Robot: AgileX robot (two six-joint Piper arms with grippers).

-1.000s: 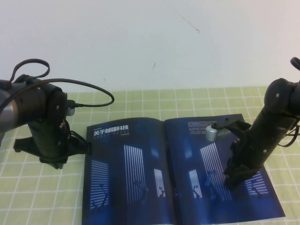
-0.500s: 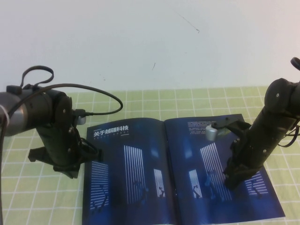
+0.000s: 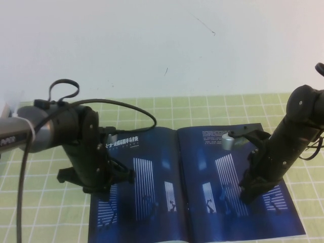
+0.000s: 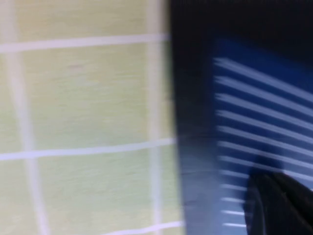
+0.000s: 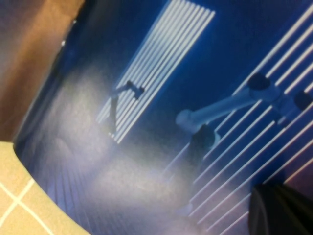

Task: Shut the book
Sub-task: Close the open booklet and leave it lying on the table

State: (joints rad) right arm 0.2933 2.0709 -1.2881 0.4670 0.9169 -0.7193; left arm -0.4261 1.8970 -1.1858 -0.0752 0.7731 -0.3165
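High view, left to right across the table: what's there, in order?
Green checked cloth → left gripper, over the outer edge of the open book's left page → spine → right gripper, down on the right page.

I read the book's (image 3: 152, 202) open pages as glossy printed paper; on my right wrist feed a pale sheen washes over the dark blue ink. The table cover (image 3: 40, 212) looks matt, a soft green check. The left gripper (image 3: 104, 185), over the book's left page, and the right gripper (image 3: 249, 195), on the right page toward the table's near edge, have matt black casings; plastic or painted metal, I can't tell. The cap (image 3: 228, 142) on the right arm looks like smooth silver metal.
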